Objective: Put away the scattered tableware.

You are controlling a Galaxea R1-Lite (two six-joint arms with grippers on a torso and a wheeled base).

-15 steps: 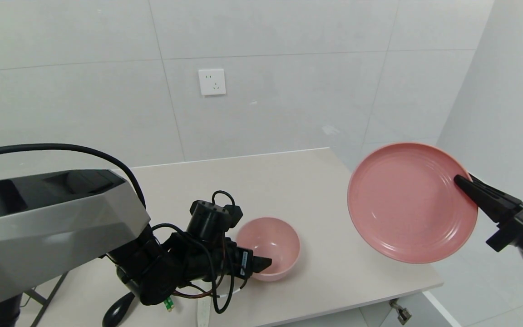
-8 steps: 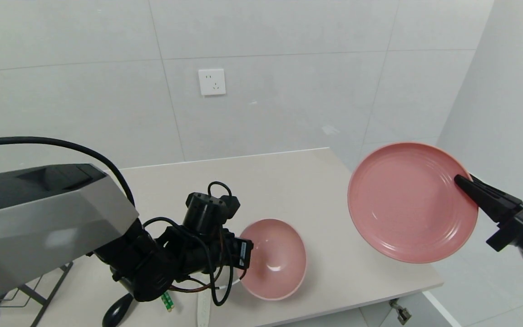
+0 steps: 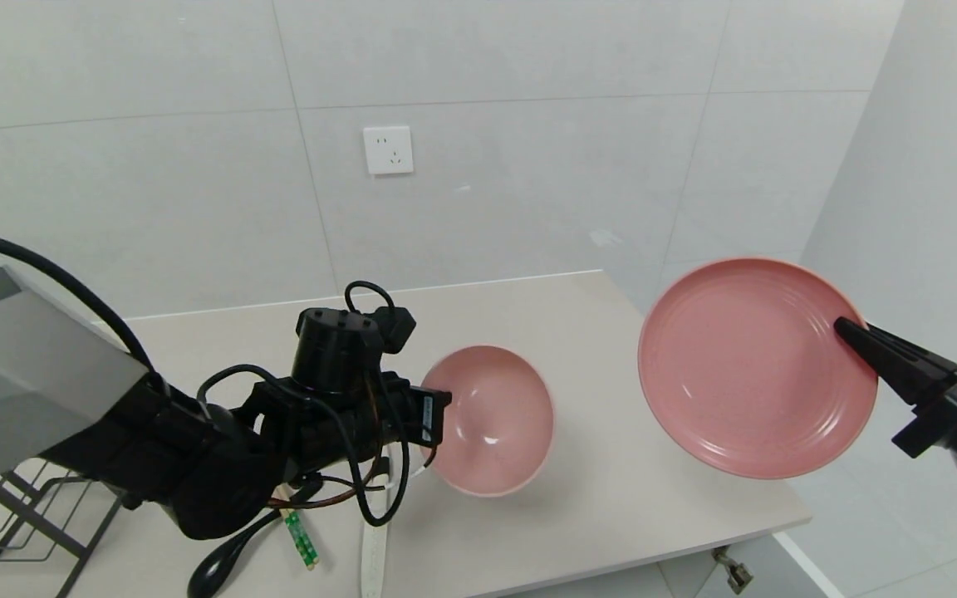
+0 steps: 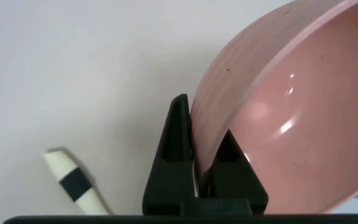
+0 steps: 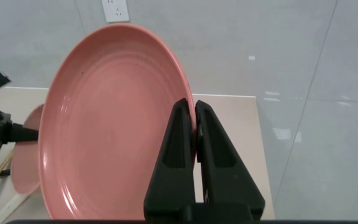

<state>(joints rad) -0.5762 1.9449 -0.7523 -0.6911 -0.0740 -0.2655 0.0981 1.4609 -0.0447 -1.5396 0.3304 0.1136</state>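
Observation:
A pink bowl (image 3: 495, 419) hangs tilted above the beige counter (image 3: 578, 349), its opening facing right. My left gripper (image 3: 435, 425) is shut on its rim, with the rim (image 4: 205, 134) clamped between the two fingers. A pink plate (image 3: 753, 370) is held tilted in the air past the counter's right end. My right gripper (image 3: 848, 332) is shut on its right rim, the plate (image 5: 114, 118) pinched between the fingers (image 5: 180, 134).
A white chopstick-like piece with a black band (image 4: 73, 183) lies on the counter below the bowl. A black ladle (image 3: 217, 565), a green-tipped stick (image 3: 300, 540) and a white utensil (image 3: 375, 552) lie near the front edge. A wire rack (image 3: 5, 511) stands at far left.
My left gripper has lifted the pink bowl off the counter, tipped it on its side and carried it up and back. The right arm and plate have held nearly still.

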